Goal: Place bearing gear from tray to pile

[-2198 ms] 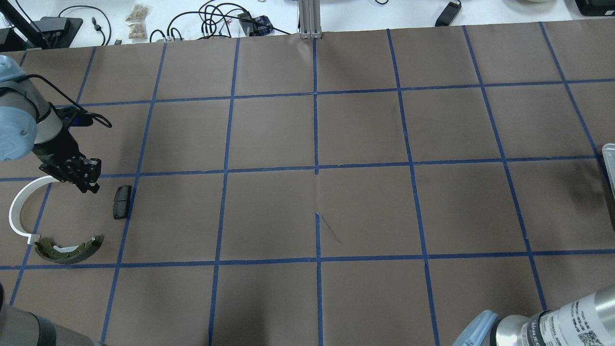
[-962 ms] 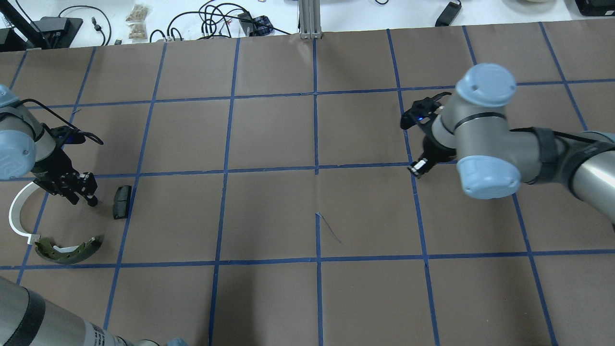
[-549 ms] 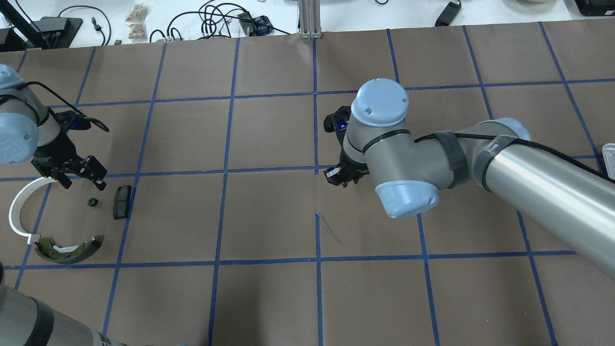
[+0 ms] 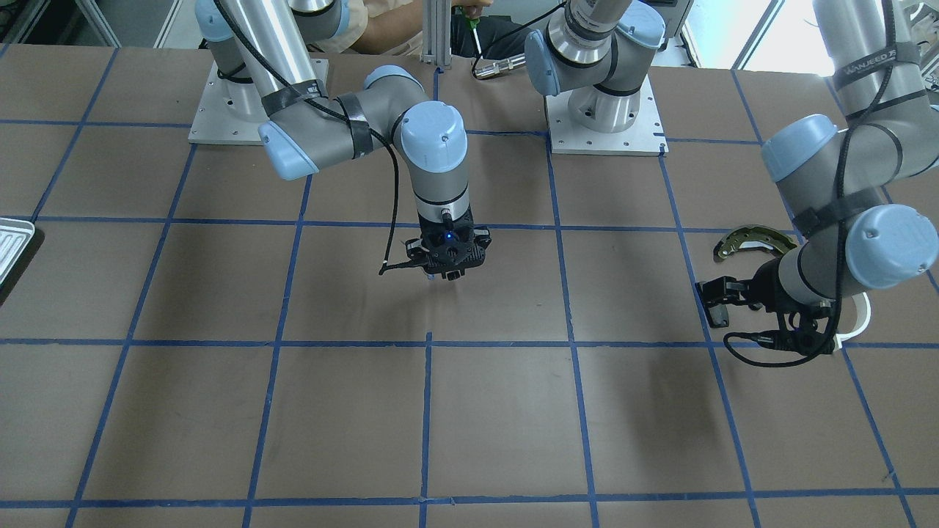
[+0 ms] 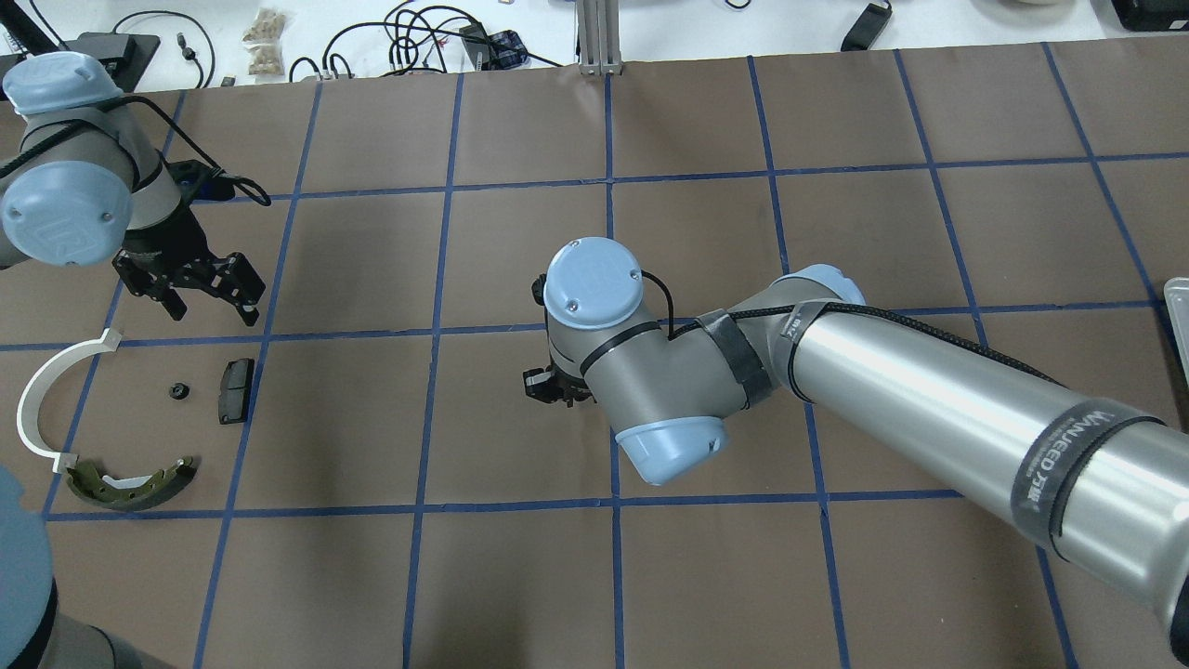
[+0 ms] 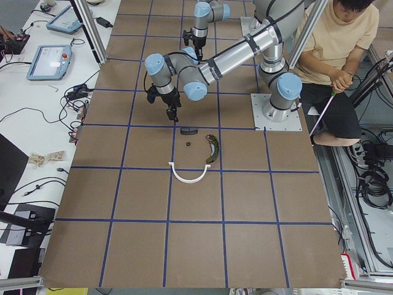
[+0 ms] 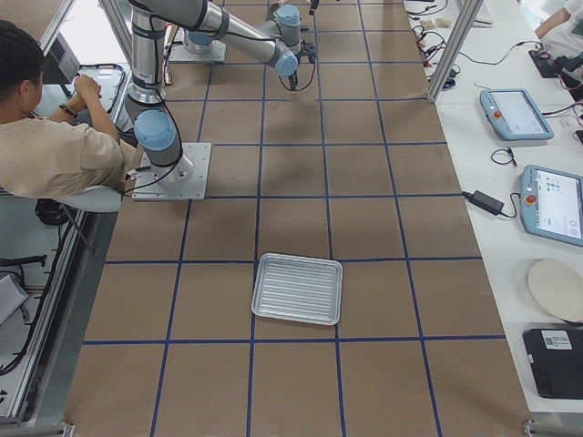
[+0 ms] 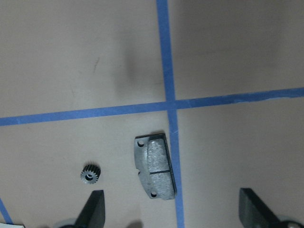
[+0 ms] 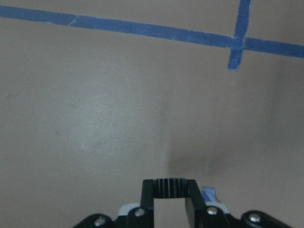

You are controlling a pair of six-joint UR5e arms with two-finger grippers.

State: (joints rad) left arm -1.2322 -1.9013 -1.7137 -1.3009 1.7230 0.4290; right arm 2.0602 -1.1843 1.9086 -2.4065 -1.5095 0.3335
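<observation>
My right gripper (image 9: 170, 189) is shut on a small dark toothed bearing gear (image 9: 170, 185) and hangs just above the brown paper near the table's middle (image 5: 554, 386). My left gripper (image 5: 202, 290) is open and empty, raised above and beyond the pile. The pile holds a white half-ring (image 5: 37, 409), an olive brake shoe (image 5: 130, 485), a black pad (image 5: 236, 390) and another small gear (image 5: 178, 391). In the left wrist view that gear (image 8: 89, 175) lies left of the pad (image 8: 156, 172). The ribbed metal tray (image 7: 296, 289) lies far to the right, empty.
Blue tape lines divide the brown paper (image 5: 520, 260) into squares. Cables and small bags lie on the white bench (image 5: 372, 37) beyond the far edge. An aluminium post (image 5: 599, 37) stands at the far middle. A seated person (image 6: 334, 55) is behind the robot bases.
My left gripper opened, left a small gear beside the black pad, then rose and moved away. My right arm swept from the right side to the table's middle.
</observation>
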